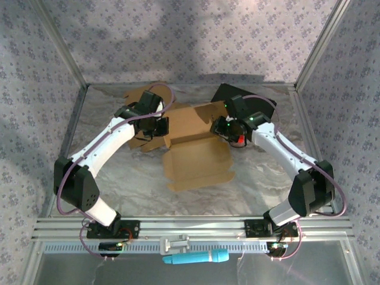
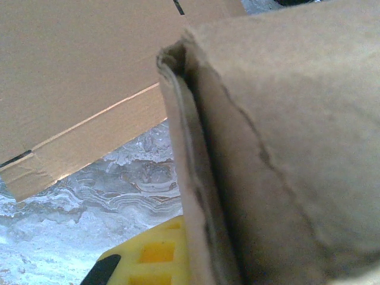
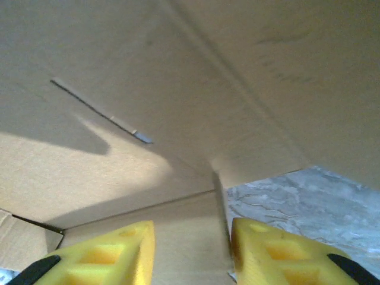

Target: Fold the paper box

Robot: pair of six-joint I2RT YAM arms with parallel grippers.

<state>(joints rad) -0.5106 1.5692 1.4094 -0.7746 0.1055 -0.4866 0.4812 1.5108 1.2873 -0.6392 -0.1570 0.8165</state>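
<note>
1. Left gripper (image 1: 155, 126): closed, clamped on a doubled-over flap of the box (image 1: 196, 151). In my left wrist view one yellow finger (image 2: 148, 255) sits bottom centre, tight against the flap's edge.
2. Right gripper (image 3: 190, 237): fingers (image 3: 119, 252) apart, straddling a thin upright cardboard edge. I see clear gap on the left of that edge, and its other side is just beside the lower-right finger. Not pinched.
3. Box: brown, opened out, centre of my overhead frame, its upper part held up off the marbled table (image 1: 261, 184). Its big panel points toward the bottom of the frame.
4. Arms reach in from lower left and lower right and meet at the box's upper flaps.
</note>
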